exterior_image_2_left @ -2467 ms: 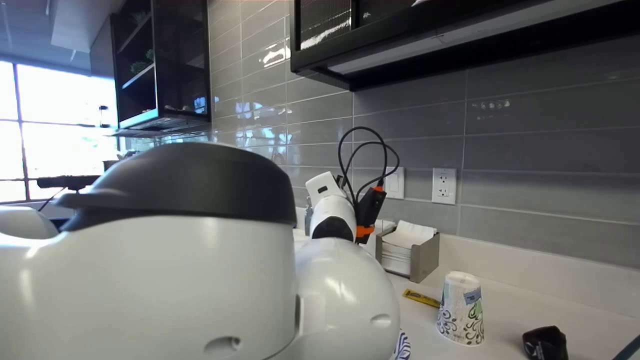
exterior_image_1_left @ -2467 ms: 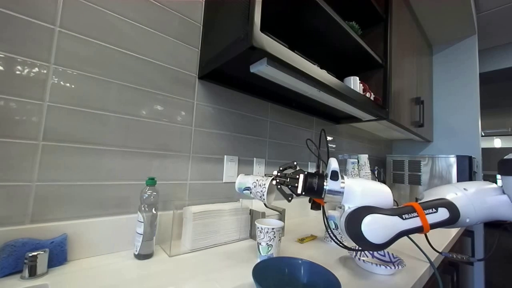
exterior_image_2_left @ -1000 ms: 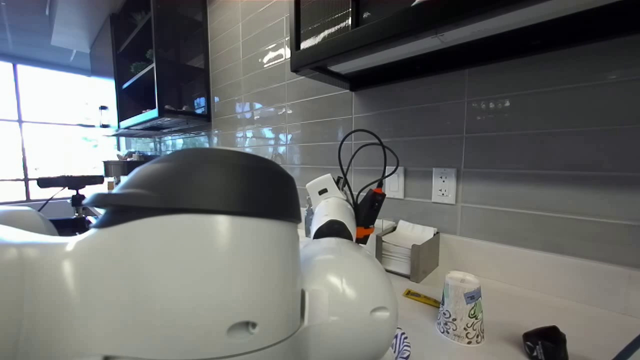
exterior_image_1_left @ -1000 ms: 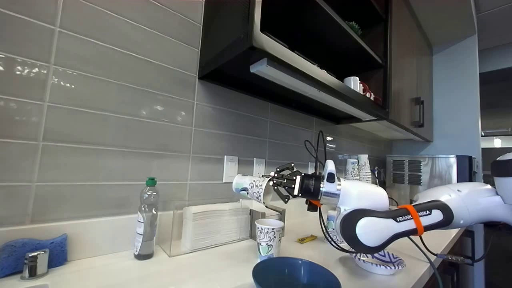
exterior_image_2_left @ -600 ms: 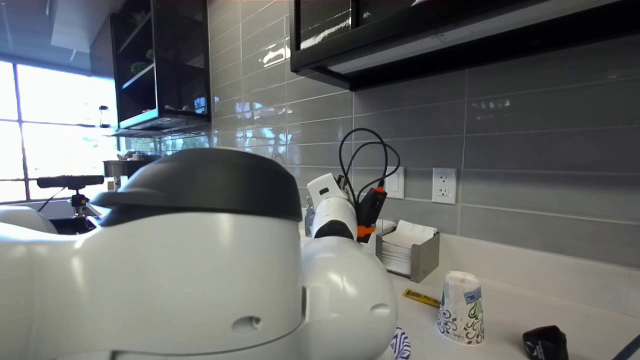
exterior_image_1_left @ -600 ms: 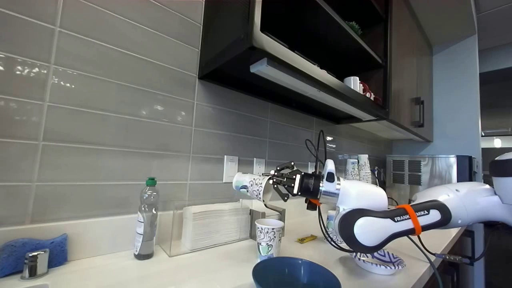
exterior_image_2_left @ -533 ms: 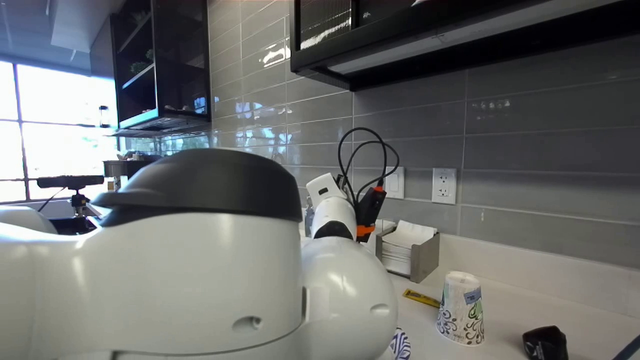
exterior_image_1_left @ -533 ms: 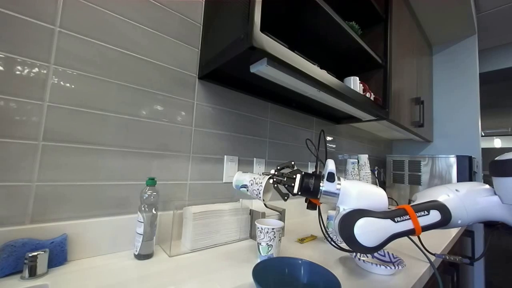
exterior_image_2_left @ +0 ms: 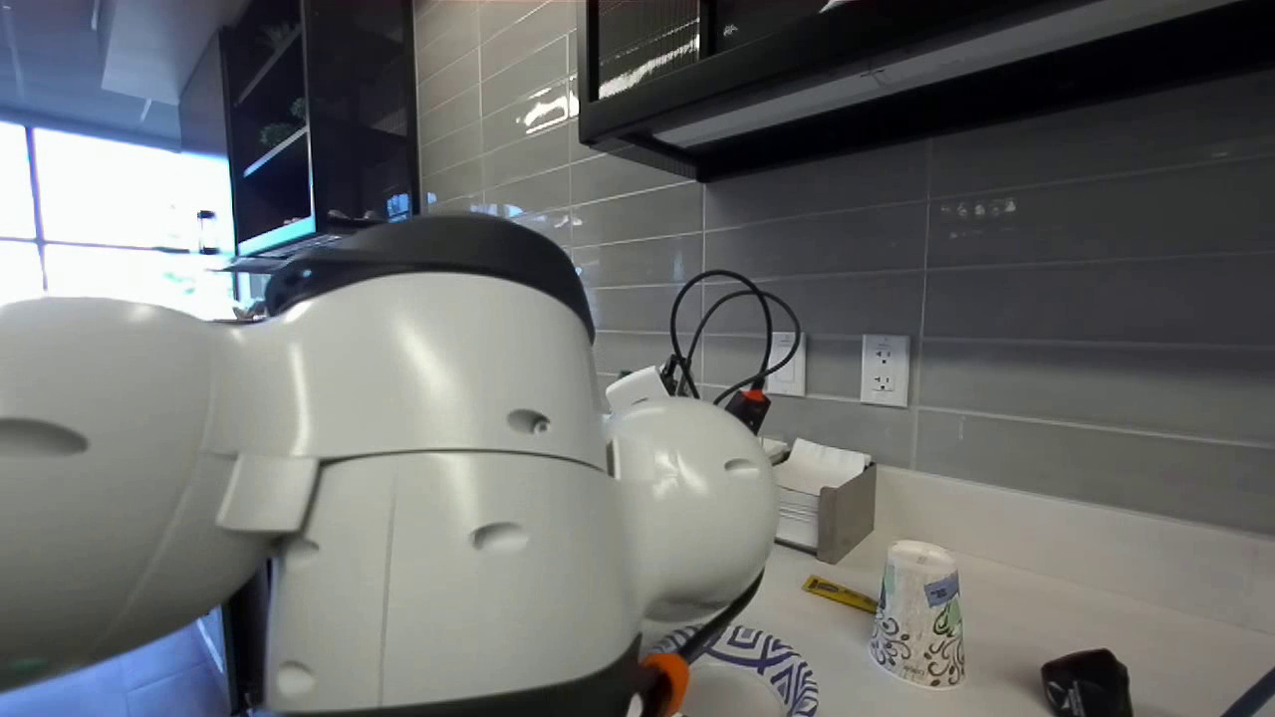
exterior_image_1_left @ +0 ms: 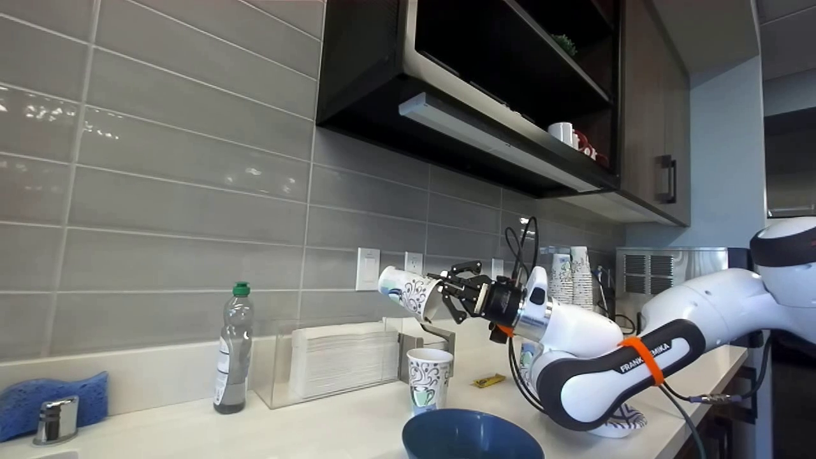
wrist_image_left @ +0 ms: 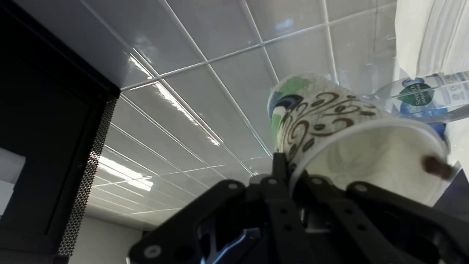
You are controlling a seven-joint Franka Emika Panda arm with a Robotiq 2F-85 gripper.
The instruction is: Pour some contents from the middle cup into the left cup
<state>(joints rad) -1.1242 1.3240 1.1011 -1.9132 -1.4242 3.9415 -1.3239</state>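
We see the gripper (wrist_image_left: 293,173) pinching the tilted patterned cup (wrist_image_left: 322,112) by its rim, fingers almost together, one inside the cup.

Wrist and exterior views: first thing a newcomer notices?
Probably the tilted cup, pinched at its rim by the tool, above the standing cup in an exterior view. Next, a blurred brown bit at the tilted cup's mouth in the wrist view. The arm fills much of an exterior view.

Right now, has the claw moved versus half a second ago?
Yes: in an exterior view, the claw sits slightly farther from the wall switch, toward picture right.
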